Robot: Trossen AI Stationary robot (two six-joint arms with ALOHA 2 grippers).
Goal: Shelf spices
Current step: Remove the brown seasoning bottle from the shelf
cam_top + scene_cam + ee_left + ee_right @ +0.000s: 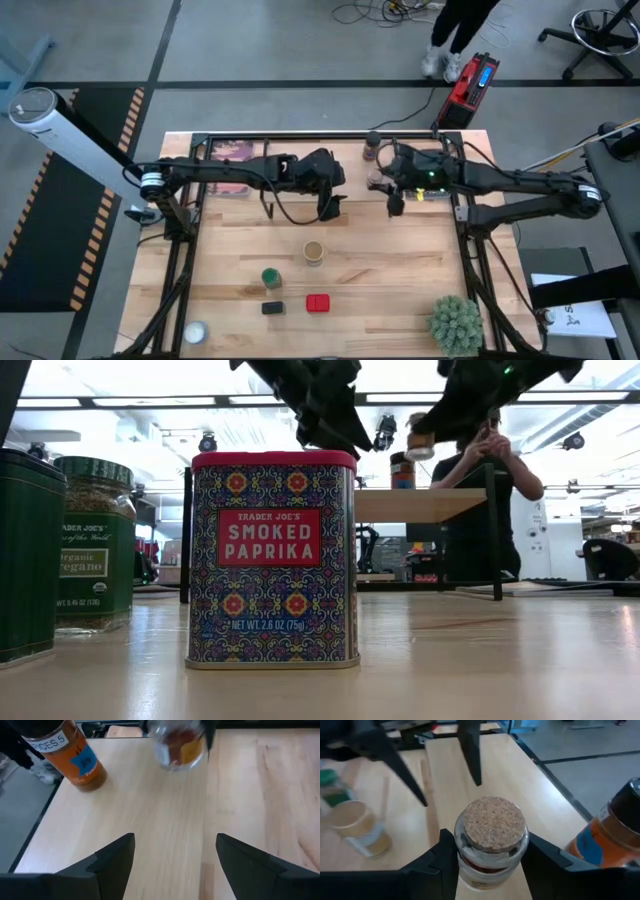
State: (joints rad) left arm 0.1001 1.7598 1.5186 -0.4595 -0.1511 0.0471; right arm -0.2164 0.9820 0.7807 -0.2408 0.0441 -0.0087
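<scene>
Sitting nearest on tabletop (pixel 400 290): red square tin (pixel 273 557), green-lidded jar (pixel 95 542). Farther back, right gripper (pixel 492 862) fingers clamping tiny clear jar (pixel 492 845) over shelf (pixel 470 785), beside dark-capped brown bottle (pixel 610 837). Left gripper (pixel 175 852) hovering there, fingers wide, holding nothing.

Low view: green tin (pixel 28 555) cut by left edge, label unreadable. Green-lidded jar (pixel 95 545) partly behind it. Both arms cut off at top edge; which is which not clear there. Person (pixel 490 500) behind shelf (pixel 420 505) partly hidden by plank and leg.

Left wrist view: tiny clear jar (pixel 177 742) blurred, top cut off; brown bottle (pixel 75 752) cap partly out of frame.

Right wrist view: tan round jar (pixel 357 830) blurred.

High view: labels too small to read.
</scene>
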